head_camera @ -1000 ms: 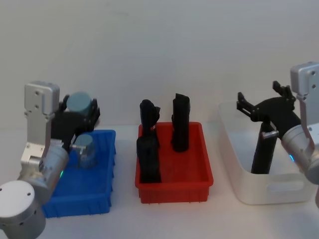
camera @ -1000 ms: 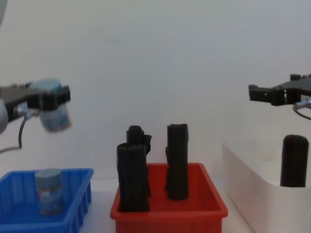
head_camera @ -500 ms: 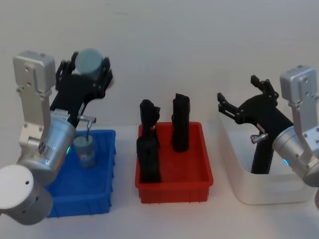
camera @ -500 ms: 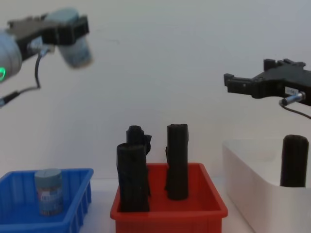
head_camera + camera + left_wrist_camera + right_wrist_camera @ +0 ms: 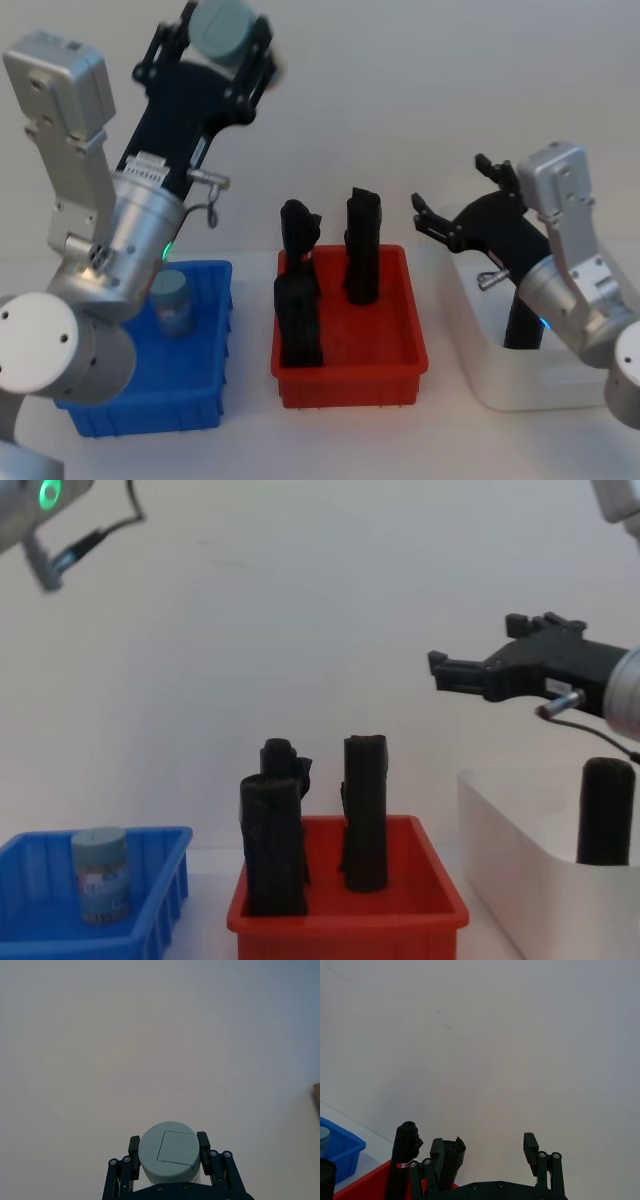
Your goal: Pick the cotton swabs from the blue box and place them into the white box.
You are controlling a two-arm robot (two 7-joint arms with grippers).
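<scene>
White wall behind, pale tabletop below.
- Cotton swabs tub [image 5: 222, 28]: high in air, above and behind blue box [image 5: 150, 405], pinched by left gripper [image 5: 222, 32], fingers [image 5: 134, 1146] on opposite flanks.
- Risk: smooth round wall, small contact. Tub may slip or twist on the long carry over red bin [image 5: 350, 378], clip black rolls [image 5: 362, 245], or drop short of white box [image 5: 520, 388].
- Look: squat, pale grey-blue, flat lid.
- Second tub [image 5: 172, 303]: upright in blue box.
- Right gripper [image 5: 458, 192]: spread, empty, over white box's left edge.
</scene>
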